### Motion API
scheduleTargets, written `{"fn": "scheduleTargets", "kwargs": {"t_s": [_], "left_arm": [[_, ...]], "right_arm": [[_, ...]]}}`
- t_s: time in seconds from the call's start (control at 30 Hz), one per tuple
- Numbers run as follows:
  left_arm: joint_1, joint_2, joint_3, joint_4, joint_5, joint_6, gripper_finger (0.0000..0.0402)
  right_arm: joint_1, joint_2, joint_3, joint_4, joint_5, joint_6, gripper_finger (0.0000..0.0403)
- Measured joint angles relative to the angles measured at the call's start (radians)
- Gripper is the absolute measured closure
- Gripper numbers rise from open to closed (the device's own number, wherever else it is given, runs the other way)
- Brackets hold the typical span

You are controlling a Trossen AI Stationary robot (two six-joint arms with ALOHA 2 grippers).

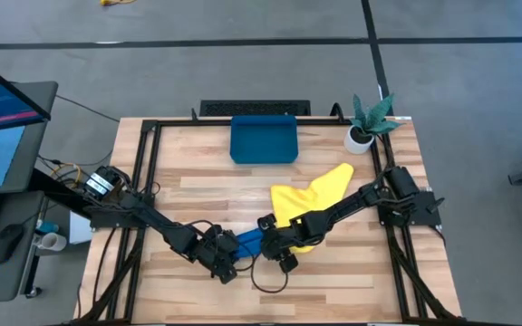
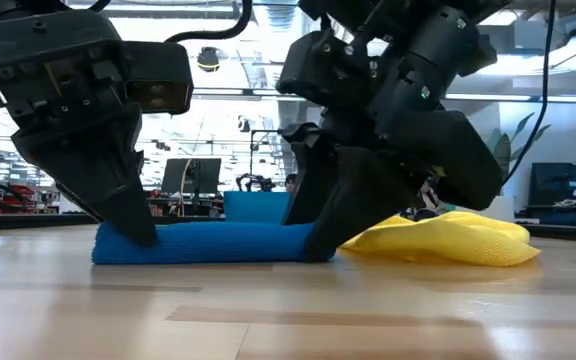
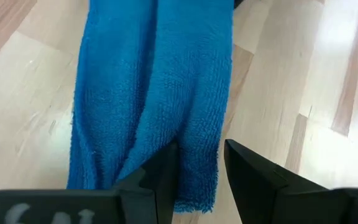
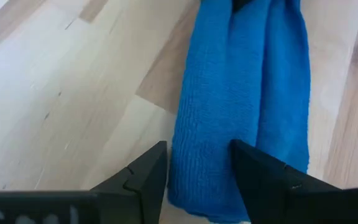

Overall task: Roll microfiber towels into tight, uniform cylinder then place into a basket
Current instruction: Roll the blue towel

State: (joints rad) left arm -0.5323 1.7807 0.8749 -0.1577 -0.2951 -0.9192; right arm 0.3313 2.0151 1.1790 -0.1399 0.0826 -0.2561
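Both grippers are down on the blue towel [image 1: 247, 241], which lies as a long, unfinished roll near the middle of the tabletop's front edge: the left gripper [image 1: 227, 267] stands over one end of the roll and the right gripper [image 1: 279, 254] over the other. In the left wrist view the left gripper [image 3: 201, 180] has its two fingers set slightly apart with the edge of the blue towel lying loose between them, so it is not yet pinching that end. In the right wrist view the right gripper [image 4: 197, 180] has its fingers parted with the edge of the blue cloth [image 4: 241, 106] running between them; I cannot tell whether they are pressing it or only straddling it. From table height the roll [image 2: 208, 243] looks fairly even along its length and rests flat on the wood, with the yellow towel [image 2: 448, 240] lying crumpled just beside its far end. That yellow towel [image 1: 308, 201] sprawls from the centre toward the right edge, partly under the right arm, and is not yet rolled. The dark-blue basket [image 1: 264, 140] sits near the back edge, well apart from both towels, with a small potted plant [image 1: 366, 122] at the back right corner. The step in hand looks like still rolling up the blue towel. To lift it well once it is rolled, both ends should be gripped firmly across the whole roll rather than a single outer layer, and raised level together so the cylinder does not sag or unwind on its way to the basket.
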Motion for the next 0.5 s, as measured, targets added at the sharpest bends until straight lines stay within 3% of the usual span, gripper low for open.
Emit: {"fn": "scheduleTargets", "kwargs": {"t_s": [0.27,0.5], "left_arm": [[-0.056,-0.074,0.008,-0.03,-0.078,0.183,0.0276],[-0.14,-0.097,0.107,-0.022,-0.137,0.538,0.0276]], "right_arm": [[-0.047,-0.001,0.001,-0.021,-0.017,0.114,0.0249],[-0.062,-0.001,0.0,-0.021,-0.037,0.153,0.0277]]}}
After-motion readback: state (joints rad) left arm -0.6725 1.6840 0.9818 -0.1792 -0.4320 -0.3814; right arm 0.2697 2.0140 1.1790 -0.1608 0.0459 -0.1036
